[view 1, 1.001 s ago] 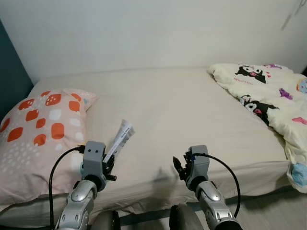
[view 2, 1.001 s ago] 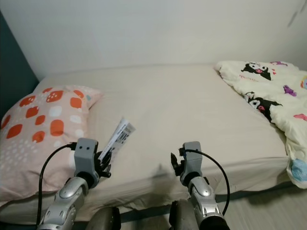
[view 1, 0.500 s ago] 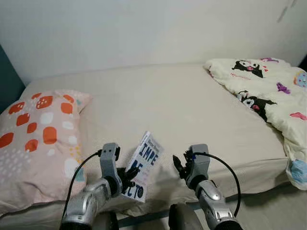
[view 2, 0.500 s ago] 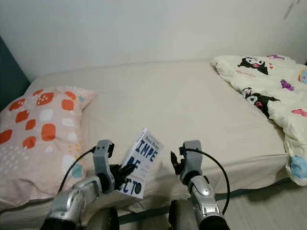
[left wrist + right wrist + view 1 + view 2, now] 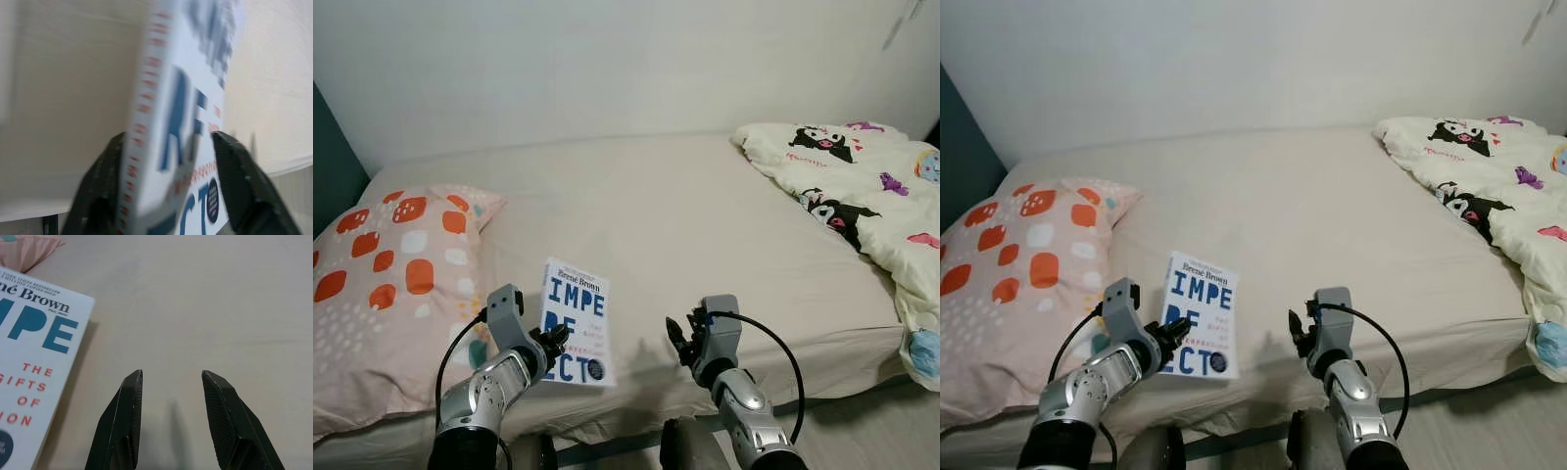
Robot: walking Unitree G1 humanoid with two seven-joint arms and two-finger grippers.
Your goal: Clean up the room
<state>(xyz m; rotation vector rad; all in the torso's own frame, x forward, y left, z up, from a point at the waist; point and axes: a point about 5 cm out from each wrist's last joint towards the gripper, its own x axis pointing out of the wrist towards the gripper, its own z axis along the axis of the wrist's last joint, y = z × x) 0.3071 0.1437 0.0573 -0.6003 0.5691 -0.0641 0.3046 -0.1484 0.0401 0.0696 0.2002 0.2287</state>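
A white paperback book (image 5: 576,319) with big blue letters on its cover is held just above the front of the beige bed (image 5: 685,215), cover tilted toward me. My left gripper (image 5: 552,342) is shut on the book's lower left edge; in the left wrist view the book (image 5: 181,122) sits between the two black fingers (image 5: 100,186). My right gripper (image 5: 677,336) hovers open over the sheet just right of the book, nothing between its fingers (image 5: 122,416).
A pink pillow (image 5: 386,264) with orange spots lies at the bed's left end. A white cartoon-print duvet (image 5: 867,211) is bunched on the right and hangs over the edge. A pale wall (image 5: 607,69) runs behind the bed. Grey floor (image 5: 862,431) lies at lower right.
My left gripper has turned the book from edge-on and upright to face-on and lowered it toward the sheet. The right gripper has stayed put. The camera shifted slightly.
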